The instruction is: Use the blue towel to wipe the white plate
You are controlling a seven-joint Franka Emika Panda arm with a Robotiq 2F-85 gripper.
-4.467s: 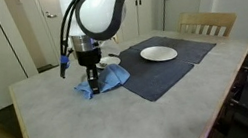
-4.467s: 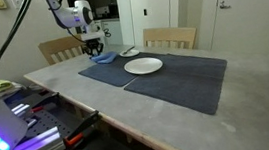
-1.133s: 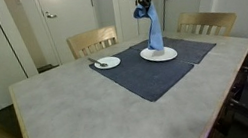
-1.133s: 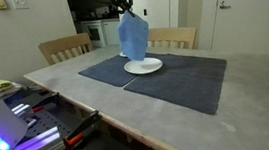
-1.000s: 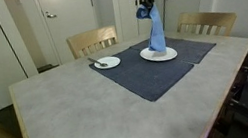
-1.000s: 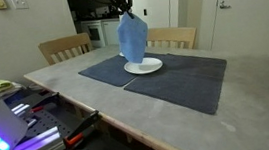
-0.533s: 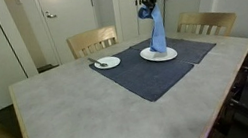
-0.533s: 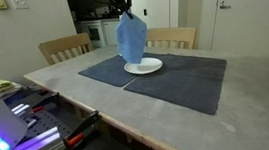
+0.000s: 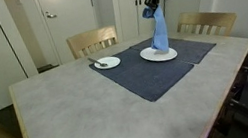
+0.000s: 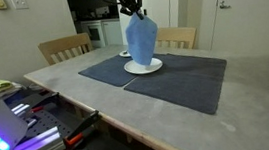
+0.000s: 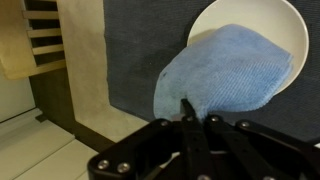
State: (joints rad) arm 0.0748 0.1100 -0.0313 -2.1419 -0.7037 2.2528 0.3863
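The blue towel (image 9: 158,31) hangs from my gripper (image 9: 151,10), which is shut on its top corner, high above the table. Its lower end dangles over the white plate (image 9: 148,57), which sits on the dark placemat; whether it touches the plate I cannot tell. In another exterior view the blue towel (image 10: 141,40) hangs from the gripper (image 10: 138,14) over the white plate (image 10: 134,69). In the wrist view the towel (image 11: 228,72) drapes from the shut gripper (image 11: 195,108) and covers much of the plate (image 11: 225,17) below.
A dark navy placemat (image 9: 155,72) covers the far part of the table. A small saucer with a utensil (image 9: 107,62) sits near its corner. Wooden chairs (image 9: 91,40) (image 9: 205,22) stand behind the table. The table edge (image 11: 85,80) shows beside the placemat in the wrist view.
The gripper with the hanging towel has risen well up and moved across to hang over the plate. Grip now closed on the towel.
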